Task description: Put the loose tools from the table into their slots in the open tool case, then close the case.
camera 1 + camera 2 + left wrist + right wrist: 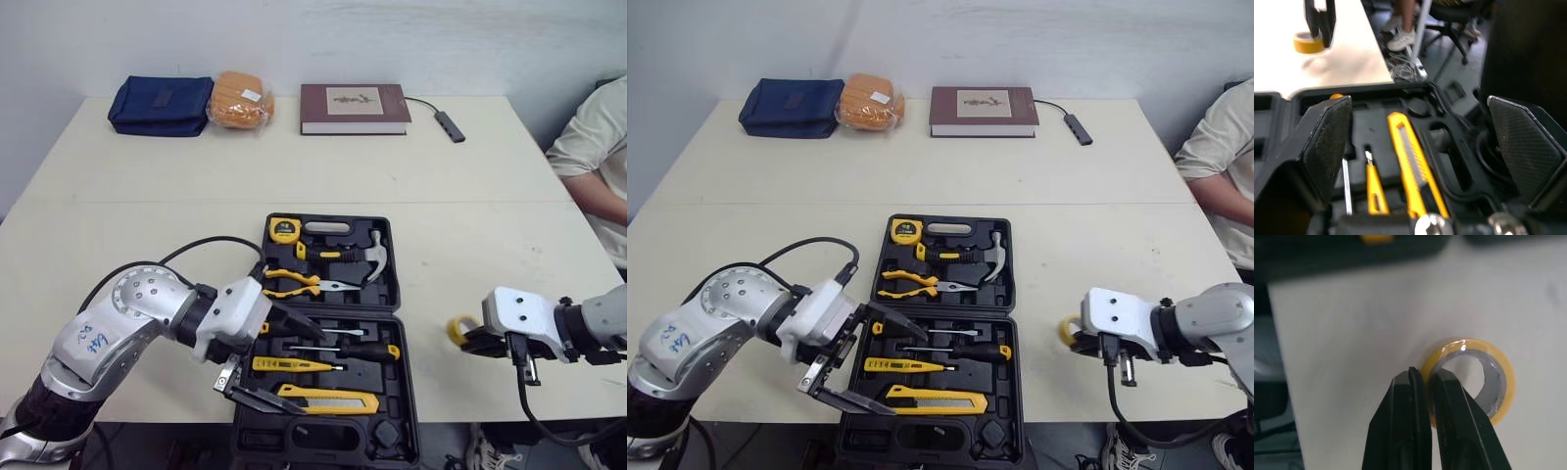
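Right tool (1425, 375) is pinching the wall of the tape roll (1498, 363), held above the counter (470, 245) just right of the tool case (395, 286). Left tool (309, 374) is hanging open over the case's near-left. Suggest moving straight and slowly, since the grip looks thin.

Left arm (103, 338): rounded silver shell, perforated elbow cap, blue handwritten scrawl, black cable (201, 243) looping to a white wrist block (230, 318). Right arm (602, 318): grey forearm, black collar, boxy white wrist housing (519, 315), black lead (521, 401) hanging under it. Left fingers (1327, 139) are black, broad, with knurled faces; right fingers (1405, 431) black, slim, smooth
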Robot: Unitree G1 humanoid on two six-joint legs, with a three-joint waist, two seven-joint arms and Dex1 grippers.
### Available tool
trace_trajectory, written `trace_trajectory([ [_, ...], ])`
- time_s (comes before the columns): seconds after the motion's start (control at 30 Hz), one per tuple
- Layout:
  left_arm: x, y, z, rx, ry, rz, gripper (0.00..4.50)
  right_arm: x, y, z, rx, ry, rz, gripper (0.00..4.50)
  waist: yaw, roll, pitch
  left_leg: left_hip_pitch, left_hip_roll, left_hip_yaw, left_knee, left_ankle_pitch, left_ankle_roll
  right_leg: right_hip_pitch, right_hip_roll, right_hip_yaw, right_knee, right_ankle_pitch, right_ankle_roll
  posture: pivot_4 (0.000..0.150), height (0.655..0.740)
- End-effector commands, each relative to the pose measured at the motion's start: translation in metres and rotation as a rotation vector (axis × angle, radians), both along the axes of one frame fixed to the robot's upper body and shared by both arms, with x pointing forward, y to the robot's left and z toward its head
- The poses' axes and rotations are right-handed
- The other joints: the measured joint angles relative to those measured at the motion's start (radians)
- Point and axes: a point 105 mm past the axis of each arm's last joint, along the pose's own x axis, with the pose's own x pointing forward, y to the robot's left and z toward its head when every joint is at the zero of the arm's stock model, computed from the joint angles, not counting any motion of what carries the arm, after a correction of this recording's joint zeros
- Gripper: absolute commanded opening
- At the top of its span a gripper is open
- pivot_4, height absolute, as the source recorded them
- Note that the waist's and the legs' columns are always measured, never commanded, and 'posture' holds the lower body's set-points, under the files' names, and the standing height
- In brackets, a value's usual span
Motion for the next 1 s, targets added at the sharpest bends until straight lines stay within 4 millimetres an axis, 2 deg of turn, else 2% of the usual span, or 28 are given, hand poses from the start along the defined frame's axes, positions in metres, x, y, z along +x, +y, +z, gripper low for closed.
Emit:
trace_trajectory([
  [0.03,-0.007,-0.001,0.001,0.006,-0.050,-0.040,4.50,-0.038,0.047,0.012,0.119,0.027,0.197,0.03,0.000,0.000,0.000,0.000,0.001,-0.001,0.000,-0.001,-0.001,0.000,0.000,0.000,0.000,0.000,0.000,0.150,0.7400],
  [0.13,-0.005,-0.001,0.003,0.004,-0.048,-0.034,4.50,-0.056,0.066,0.011,0.167,0.064,0.273,0.03,0.003,0.000,0.000,0.000,0.000,-0.001,0.000,-0.001,0.000,0.000,-0.001,0.000,0.000,0.000,0.000,0.150,0.7400],
  [0.27,-0.011,0.001,0.000,0.029,-0.033,-0.063,4.50,-0.070,0.076,-0.006,0.151,0.099,0.353,0.03,0.000,0.000,0.000,0.000,0.000,-0.001,0.000,-0.003,0.001,0.000,-0.002,0.000,-0.001,0.000,0.000,0.150,0.7400],
  [0.53,-0.011,0.002,0.000,0.040,-0.027,-0.066,4.50,-0.067,0.073,-0.037,0.075,0.087,0.401,0.03,-0.001,0.000,0.000,0.000,0.000,-0.001,0.001,-0.002,0.001,0.000,-0.002,-0.001,-0.001,-0.001,-0.001,0.150,0.7400],
  [0.77,-0.011,0.001,0.003,0.040,-0.026,-0.061,4.50,-0.067,0.074,-0.048,0.061,0.098,0.410,0.03,-0.001,0.000,0.000,0.000,0.000,-0.001,0.001,-0.002,0.001,0.000,-0.001,-0.001,0.000,-0.001,-0.001,0.150,0.7400],
  [1.0,-0.010,0.000,0.005,0.036,-0.031,-0.061,4.50,-0.066,0.071,-0.048,0.042,0.103,0.407,0.03,-0.001,0.000,0.000,0.000,0.000,-0.001,0.001,-0.002,0.001,0.000,-0.001,-0.001,0.000,-0.001,-0.001,0.150,0.7400],
])
